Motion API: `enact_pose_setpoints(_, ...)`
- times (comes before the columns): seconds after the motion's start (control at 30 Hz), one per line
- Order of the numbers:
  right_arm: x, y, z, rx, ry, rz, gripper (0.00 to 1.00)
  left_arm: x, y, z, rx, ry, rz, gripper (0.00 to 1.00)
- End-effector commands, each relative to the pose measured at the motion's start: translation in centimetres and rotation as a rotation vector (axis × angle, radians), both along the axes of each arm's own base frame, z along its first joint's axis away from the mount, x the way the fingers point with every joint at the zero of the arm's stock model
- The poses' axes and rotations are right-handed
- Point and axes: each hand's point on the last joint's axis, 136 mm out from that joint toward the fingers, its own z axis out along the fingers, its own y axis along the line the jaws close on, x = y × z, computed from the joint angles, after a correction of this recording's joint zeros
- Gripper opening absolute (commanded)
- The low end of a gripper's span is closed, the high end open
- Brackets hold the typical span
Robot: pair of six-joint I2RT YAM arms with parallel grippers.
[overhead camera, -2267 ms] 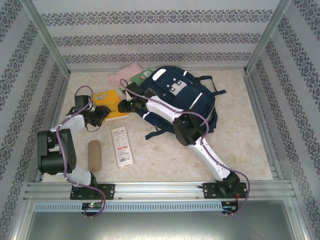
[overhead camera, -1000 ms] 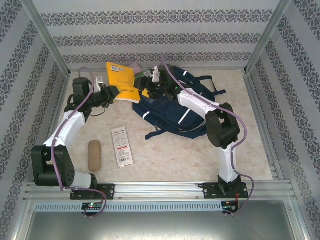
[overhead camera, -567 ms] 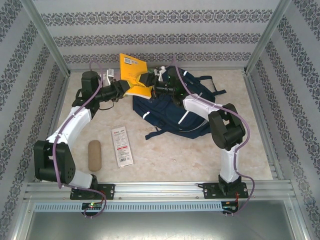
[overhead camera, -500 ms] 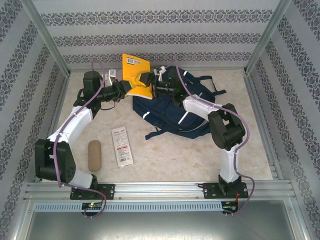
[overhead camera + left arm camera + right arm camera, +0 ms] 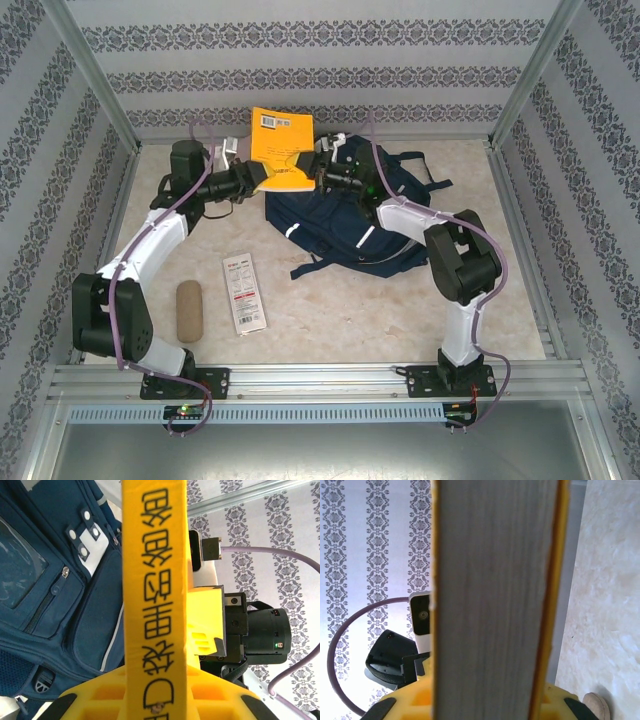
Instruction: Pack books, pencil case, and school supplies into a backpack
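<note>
A yellow-orange book (image 5: 282,148) is held upright above the top of the navy backpack (image 5: 350,220), which lies on the table. My left gripper (image 5: 258,178) is shut on the book's lower left edge. My right gripper (image 5: 312,168) is shut on its right edge. In the left wrist view the yellow spine (image 5: 154,580) with black lettering runs up from the left gripper (image 5: 155,700), with the backpack (image 5: 45,590) to its left. The right wrist view shows the grey page edge (image 5: 490,600) rising from the right gripper (image 5: 490,700). The white packet (image 5: 244,292) and the tan piece (image 5: 188,310) lie on the table. The pencil case and the other books are hidden.
Patterned walls and metal frame posts (image 5: 95,75) enclose the table (image 5: 340,320). The backpack's dark straps (image 5: 432,185) trail off to the right. The front rail (image 5: 320,378) carries both arm bases.
Both grippers have lifted the yellow-orange book off the table at the left, stood it upright and carried it right, over the backpack's top. The right arm has moved right and bent.
</note>
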Motion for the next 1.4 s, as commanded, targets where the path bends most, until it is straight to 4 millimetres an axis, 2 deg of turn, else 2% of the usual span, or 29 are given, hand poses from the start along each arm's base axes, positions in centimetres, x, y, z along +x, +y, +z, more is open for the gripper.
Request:
enact_pose_setpoints(0.0,-0.9,-1.9,3.2,0.005,-0.126,-0.032,0.0,0.3,-0.4,1.8,0.073,-0.102,-0.024,0.33)
enact_pose_setpoints(0.03,-0.9,-2.5,3.2,-0.003,-0.129,-0.049,0.0,0.4,-0.3,1.5,0.098,-0.094,-0.016,0.42)
enact_pose_setpoints(0.07,-0.9,-3.0,3.2,-0.013,-0.133,-0.065,0.0,0.7,-0.3,1.2,0.126,-0.085,-0.005,0.48)
enact_pose_setpoints(0.13,-0.9,-4.4,2.9,-0.055,-0.136,-0.11,0.0,1.2,-0.1,0.4,0.198,-0.062,0.031,0.55)
enact_pose_setpoints(0.2,-0.8,-6.1,2.0,-0.124,-0.119,-0.173,0.0,1.6,-0.5,0.0,0.263,-0.06,0.049,0.57)
enact_pose_setpoints(0.27,-0.6,-8.8,1.0,-0.178,-0.097,-0.267,0.0,2.0,-1.6,0.0,0.314,-0.081,0.054,0.6)
enact_pose_setpoints(0.43,-1.1,-15.2,-1.0,-0.256,-0.05,-0.438,0.0,3.0,-4.1,-1.5,0.455,-0.1,0.068,0.6)
enact_pose_setpoints(0.63,-3.2,-21.0,-3.3,-0.374,0.014,-0.562,0.0,3.2,-9.6,-4.2,0.635,-0.144,-0.034,0.56)
enact_pose_setpoints(0.77,-5.6,-25.3,-4.7,-0.576,0.064,-0.662,0.0,2.9,-13.9,-7.0,0.736,-0.156,-0.126,0.52)
enact_pose_setpoints(0.83,-6.6,-26.9,-5.1,-0.646,0.079,-0.693,0.0,2.7,-15.9,-8.0,0.772,-0.17,-0.167,0.48)
enact_pose_setpoints(1.07,-10.5,-32.5,-6.3,-0.814,0.175,-0.825,0.0,1.9,-22.7,-11.6,0.891,-0.231,-0.282,0.46)
enact_pose_setpoints(1.23,-13.0,-34.9,-6.2,-0.934,0.204,-0.891,0.0,0.9,-26.5,-14.1,1.024,-0.315,-0.347,0.46)
enact_pose_setpoints(1.37,-13.6,-35.4,-6.2,-0.959,0.215,-0.9,0.0,0.7,-28.5,-16.0,1.09,-0.36,-0.369,0.48)
